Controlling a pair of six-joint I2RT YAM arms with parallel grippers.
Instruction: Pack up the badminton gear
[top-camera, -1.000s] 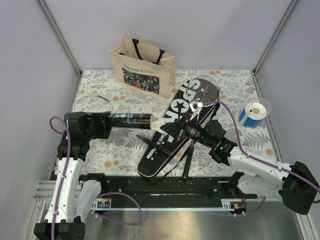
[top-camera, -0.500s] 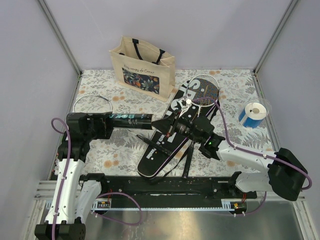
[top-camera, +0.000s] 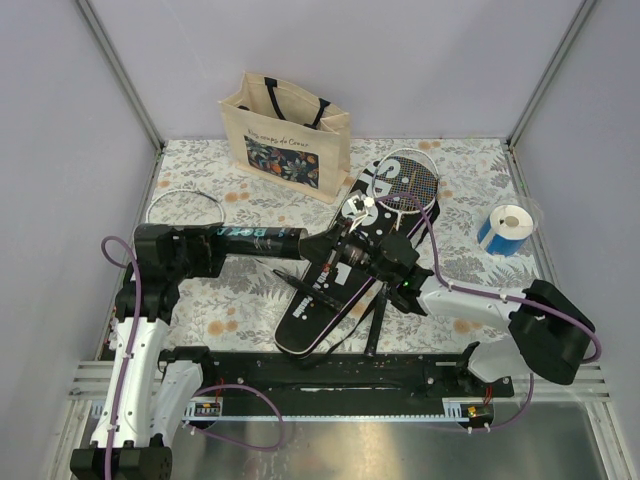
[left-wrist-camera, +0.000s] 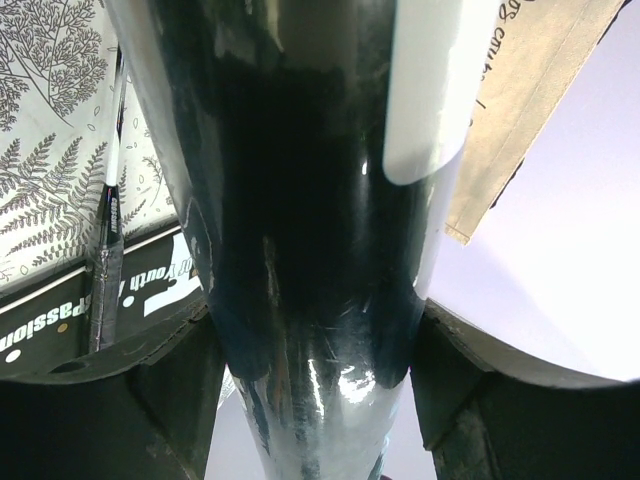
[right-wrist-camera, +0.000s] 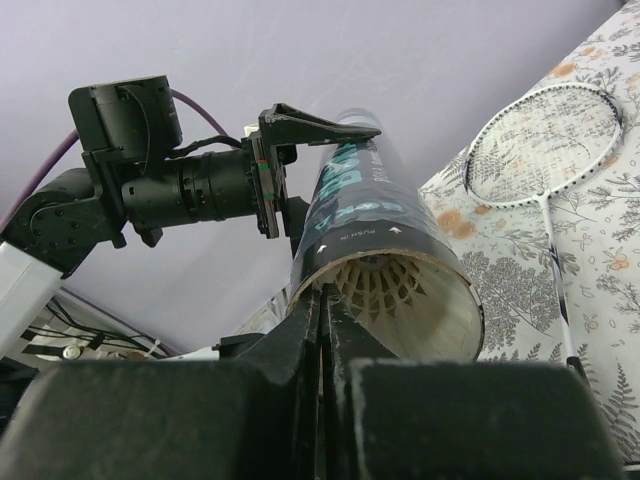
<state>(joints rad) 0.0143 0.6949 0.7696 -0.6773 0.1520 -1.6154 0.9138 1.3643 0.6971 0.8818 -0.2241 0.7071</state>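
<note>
Left claw (top-camera: 210, 247) clasps black tube (top-camera: 262, 237); racket cover (top-camera: 310, 318) shows "SP"

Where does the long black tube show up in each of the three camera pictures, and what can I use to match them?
Top external: the long black tube lies level, left of centre.
Left wrist: it fills the middle, very close.
Right wrist: centre, seen end-on, a shuttlecock inside its open mouth.
Shared landmark: the left gripper clamped around the tube, visible in all three.
</note>
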